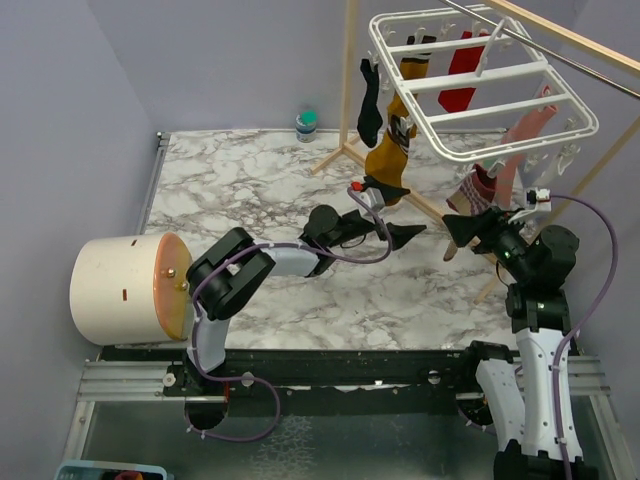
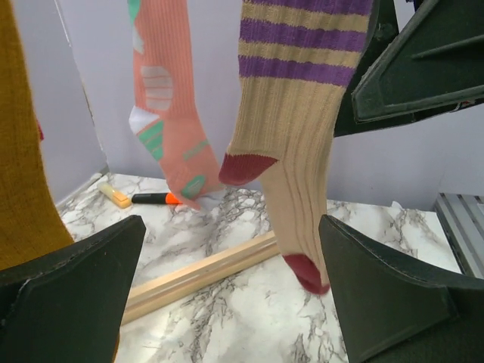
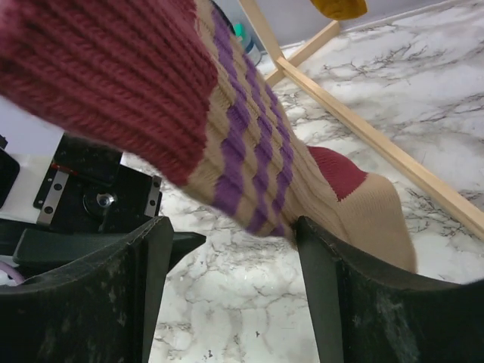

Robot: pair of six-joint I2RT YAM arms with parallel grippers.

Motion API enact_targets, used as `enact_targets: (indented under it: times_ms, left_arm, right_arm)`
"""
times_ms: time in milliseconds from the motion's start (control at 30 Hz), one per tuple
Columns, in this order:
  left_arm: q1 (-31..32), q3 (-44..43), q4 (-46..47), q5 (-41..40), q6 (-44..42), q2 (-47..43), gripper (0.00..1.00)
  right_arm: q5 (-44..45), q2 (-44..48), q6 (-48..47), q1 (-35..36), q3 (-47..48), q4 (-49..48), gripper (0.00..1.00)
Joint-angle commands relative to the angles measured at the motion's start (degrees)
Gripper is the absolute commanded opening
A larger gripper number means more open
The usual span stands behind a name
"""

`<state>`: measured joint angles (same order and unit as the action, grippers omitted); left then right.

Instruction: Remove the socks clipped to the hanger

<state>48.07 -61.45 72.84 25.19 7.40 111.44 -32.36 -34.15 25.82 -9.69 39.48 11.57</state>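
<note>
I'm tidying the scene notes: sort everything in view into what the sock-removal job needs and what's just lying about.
Job: white plastic grid hanger, mustard yellow sock, black sock, red sock, pink sock with teal patches, tan sock with purple stripes.
Lying about: small teal-lidded jar, orange marker pen, yellow highlighter, cream cylindrical tub on its side.

Bright, even light leaves only faint shadows. The close sock [image 3: 113,83] looks slightly soft in the right wrist view.

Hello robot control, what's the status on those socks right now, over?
Left gripper open, holding nothing. Right gripper open, straddling striped sock, no clamp. Sock hangs from hanger. Pink sock close beside; wooden rail below.
</note>
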Motion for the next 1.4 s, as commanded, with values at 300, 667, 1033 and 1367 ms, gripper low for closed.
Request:
enact_targets:
  times_ms: [300,667,1033,1367]
  left_arm:
    - [-2.61,-4.80,4.06,4.48,3.27,5.50,0.99]
    - [-3.72,-6.91,4.04,7.72,4.65,8.49,0.99]
    - [-7.70,-11.35,5.70,14.69,10.44,10.95,0.99]
    - [-9.37,-20.14,6.57,23.61,18.03,15.17,0.99]
  right_arm:
    - [-0.85,-2.08,-0.69,0.45,-2.67,-6.47,0.31]
    - [-2.89,-3.19,-0.81,0.39,-2.51,-7.97,0.01]
    - [-12.01,-3.90,-1.31,0.45,-2.75,-10.25,0.01]
    - [-17.52,-5.43,-0.33,0.71,-2.95,-13.08,0.01]
